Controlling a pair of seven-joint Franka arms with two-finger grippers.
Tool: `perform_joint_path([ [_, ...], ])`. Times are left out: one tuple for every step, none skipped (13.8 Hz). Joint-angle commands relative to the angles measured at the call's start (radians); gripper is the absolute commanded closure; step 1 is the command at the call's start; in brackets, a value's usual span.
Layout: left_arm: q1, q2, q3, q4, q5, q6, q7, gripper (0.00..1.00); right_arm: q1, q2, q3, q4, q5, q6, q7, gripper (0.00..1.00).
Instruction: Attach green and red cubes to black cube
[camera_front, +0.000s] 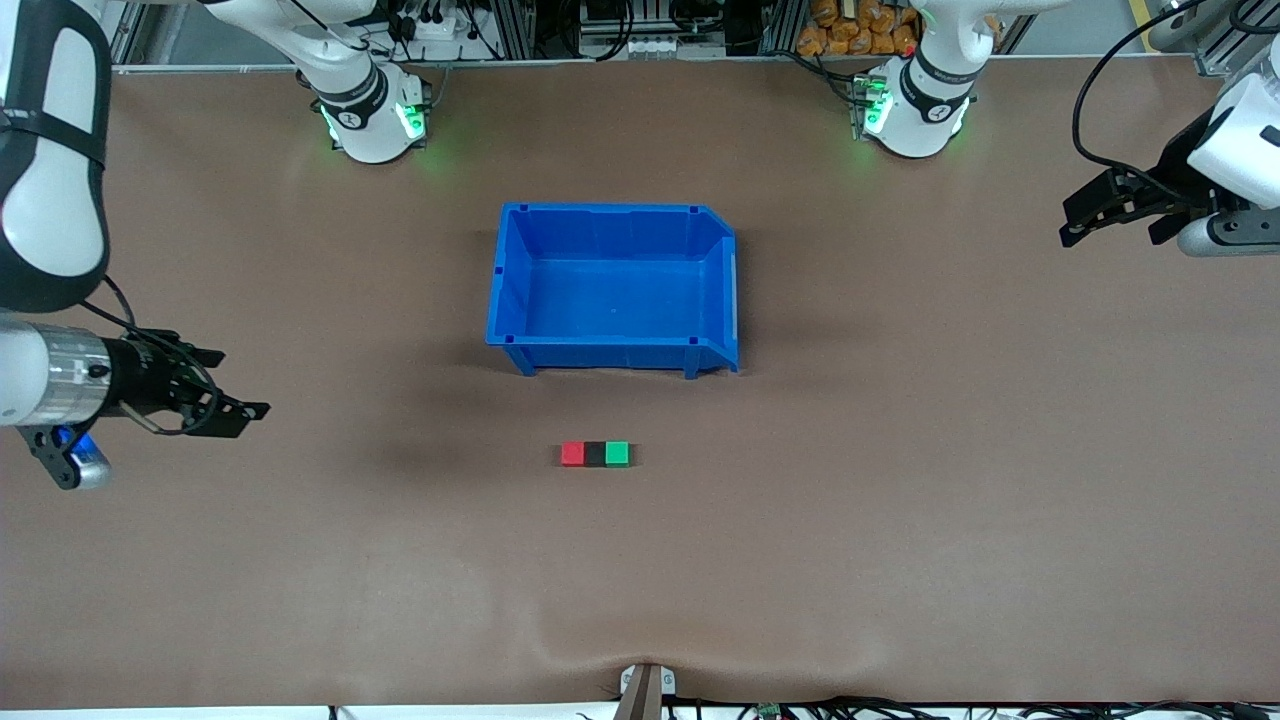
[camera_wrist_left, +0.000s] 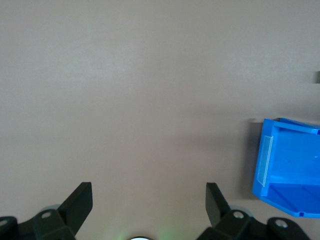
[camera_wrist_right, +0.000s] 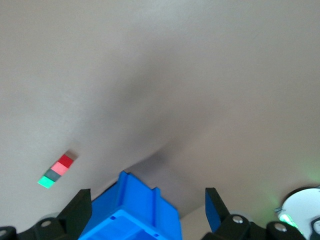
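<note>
The red cube (camera_front: 572, 454), black cube (camera_front: 596, 455) and green cube (camera_front: 617, 454) lie in one touching row on the table, black in the middle, nearer to the front camera than the blue bin. In the right wrist view the same row shows small: red cube (camera_wrist_right: 62, 165), black cube (camera_wrist_right: 52, 175), green cube (camera_wrist_right: 46, 182). My right gripper (camera_front: 240, 385) (camera_wrist_right: 148, 197) hangs open and empty over the right arm's end of the table. My left gripper (camera_front: 1110, 232) (camera_wrist_left: 149, 192) hangs open and empty over the left arm's end. Both are well away from the cubes.
An empty blue bin (camera_front: 512, 290) stands mid-table, between the cubes and the robot bases; it also shows as the bin (camera_wrist_left: 265, 160) and the bin (camera_wrist_right: 135, 210) in the wrist views. A small clamp (camera_front: 645, 690) sits at the table's front edge.
</note>
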Motion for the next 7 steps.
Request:
perform_joint_path([
  [0.002, 0.006, -0.002, 0.018, -0.012, -0.011, 0.005, 0.00, -0.024, -0.042, 0.018, -0.016, -0.049, -0.015, -0.065, 0.00],
  [0.002, 0.006, -0.002, 0.018, -0.012, -0.011, 0.005, 0.00, -0.024, -0.049, 0.016, -0.016, -0.051, -0.016, -0.079, 0.00],
  [0.002, 0.006, -0.002, 0.018, -0.012, -0.011, 0.005, 0.00, -0.029, -0.055, 0.016, -0.016, -0.057, -0.016, -0.092, 0.00],
  [0.003, 0.006, -0.002, 0.018, -0.014, -0.011, 0.009, 0.00, -0.036, -0.057, 0.018, -0.016, -0.068, -0.016, -0.113, 0.00],
  [0.002, 0.006, -0.002, 0.018, -0.012, -0.011, 0.008, 0.00, -0.036, -0.065, 0.018, -0.016, -0.083, -0.016, -0.145, 0.00],
  [0.002, 0.006, -0.002, 0.018, -0.012, -0.011, 0.003, 0.00, -0.036, -0.077, 0.018, -0.016, -0.097, -0.016, -0.165, 0.00],
  [0.002, 0.006, -0.002, 0.018, -0.012, -0.011, 0.005, 0.00, -0.036, -0.086, 0.018, -0.016, -0.103, -0.016, -0.170, 0.00],
])
